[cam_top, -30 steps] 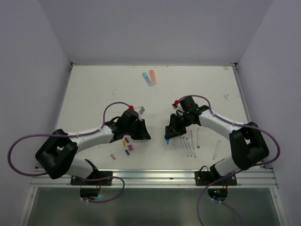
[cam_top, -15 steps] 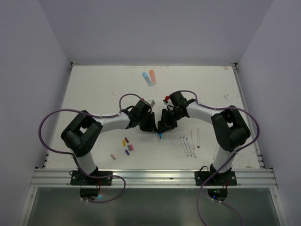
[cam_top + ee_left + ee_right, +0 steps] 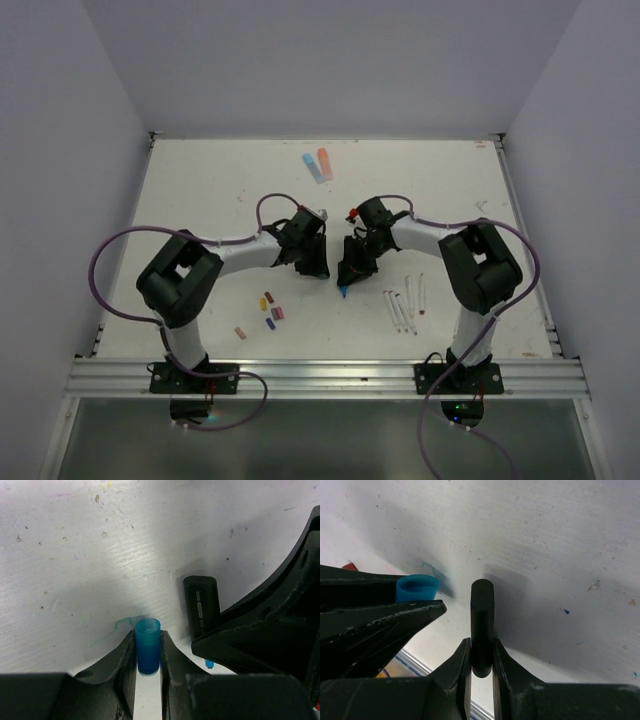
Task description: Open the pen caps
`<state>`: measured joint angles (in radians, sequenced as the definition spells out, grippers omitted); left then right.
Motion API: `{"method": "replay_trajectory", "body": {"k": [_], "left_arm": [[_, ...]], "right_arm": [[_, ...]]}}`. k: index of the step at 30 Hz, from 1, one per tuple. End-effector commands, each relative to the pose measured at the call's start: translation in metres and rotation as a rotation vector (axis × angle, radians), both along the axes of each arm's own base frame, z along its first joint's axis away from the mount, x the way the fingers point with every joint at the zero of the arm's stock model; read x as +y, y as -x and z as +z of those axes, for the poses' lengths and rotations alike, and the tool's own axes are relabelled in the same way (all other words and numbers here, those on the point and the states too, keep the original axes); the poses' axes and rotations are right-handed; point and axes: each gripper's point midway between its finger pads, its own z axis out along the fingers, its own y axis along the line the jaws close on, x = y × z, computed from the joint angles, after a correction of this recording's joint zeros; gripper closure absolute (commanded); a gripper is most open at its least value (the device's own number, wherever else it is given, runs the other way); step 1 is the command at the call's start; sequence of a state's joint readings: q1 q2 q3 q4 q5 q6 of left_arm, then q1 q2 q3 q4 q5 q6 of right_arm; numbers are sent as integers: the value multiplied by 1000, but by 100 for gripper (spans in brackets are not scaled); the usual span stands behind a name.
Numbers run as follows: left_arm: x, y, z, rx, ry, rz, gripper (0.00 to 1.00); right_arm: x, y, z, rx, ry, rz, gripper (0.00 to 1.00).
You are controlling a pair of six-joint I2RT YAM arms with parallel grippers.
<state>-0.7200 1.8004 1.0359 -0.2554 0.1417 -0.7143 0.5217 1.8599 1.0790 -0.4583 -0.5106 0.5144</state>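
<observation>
Top external view gives us the whole white table (image 3: 200,200). The left arm (image 3: 235,252) and the right arm (image 3: 422,234) bend inward until their black ends almost meet at the middle. From up here we cannot make out what either end holds, apart from a blue tip (image 3: 343,291) poking out below the right one.

This view alone shows the loose things:
- Thin white pen barrels (image 3: 400,310) lie near the right arm's base.
- A light-blue piece (image 3: 313,168) and an orange piece (image 3: 324,159) lie side by side near the far edge. They are too small for us to tell cap from body.
- A cluster of small caps (image 3: 278,313) in yellow, pink and purple lies in front of the left arm, with a peach one a little apart.

The right wrist view fills in the grip. The right hand (image 3: 481,645) is clenched on a black marker body (image 3: 482,615), whose flat black end points up.

The left wrist view shows the left hand (image 3: 148,637) pinching a blue cap (image 3: 148,647), open mouth facing up. The cap is off the marker and just beside it, not touching.
</observation>
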Motion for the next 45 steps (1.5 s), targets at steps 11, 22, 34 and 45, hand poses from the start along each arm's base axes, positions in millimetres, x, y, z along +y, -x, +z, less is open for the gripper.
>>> {"method": "replay_trajectory", "body": {"k": [11,22,34,45], "left_arm": [[30,-4,-18,38,-168,40,72],[58,3,-35,51,-306,38,56],[86,-24,-2,-60,-366,89,42],[89,-110,70,-240,-358,189,32]], "right_arm": [[-12,-26,-9,-71,131,-22,64],[-16,-26,-8,-77,153,-28,53],[-12,-36,20,-142,126,-14,44],[-23,-49,72,-245,177,-14,35]]}}
